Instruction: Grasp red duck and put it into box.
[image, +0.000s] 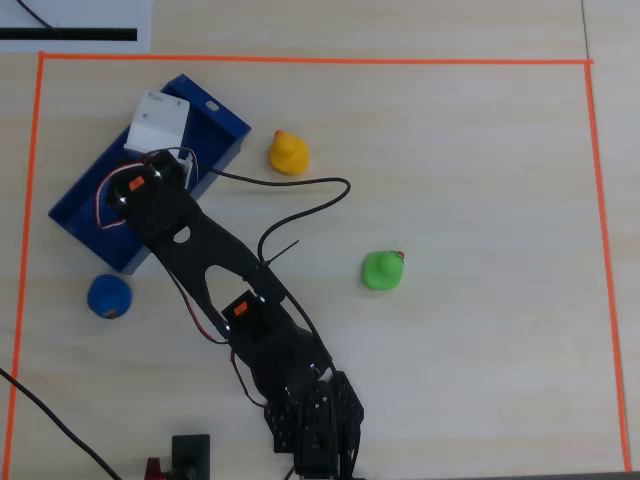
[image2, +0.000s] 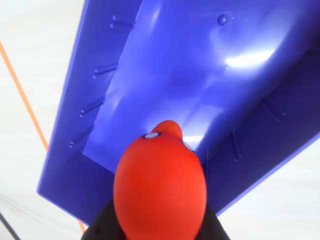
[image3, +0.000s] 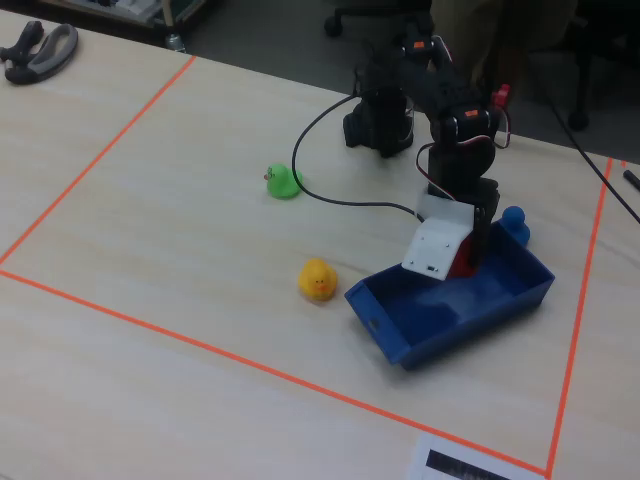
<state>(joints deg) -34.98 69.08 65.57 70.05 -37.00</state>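
The red duck (image2: 160, 185) fills the lower middle of the wrist view, held between my gripper's (image2: 160, 222) black fingers (image2: 102, 227). It hangs over the floor of the deep blue box (image2: 190, 75). In the fixed view the gripper (image3: 466, 262) points down into the box (image3: 470, 312), and a bit of the red duck (image3: 461, 260) shows beside the white camera housing (image3: 437, 245). In the overhead view the arm (image: 200, 240) reaches over the box (image: 85, 205), and the duck is hidden under the wrist.
A yellow duck (image: 288, 153) sits just right of the box, a green duck (image: 382, 270) mid-table, and a small blue ball-like toy (image: 109, 296) below the box. A black cable (image: 300, 190) loops across the table. Orange tape (image: 300, 60) borders the work area.
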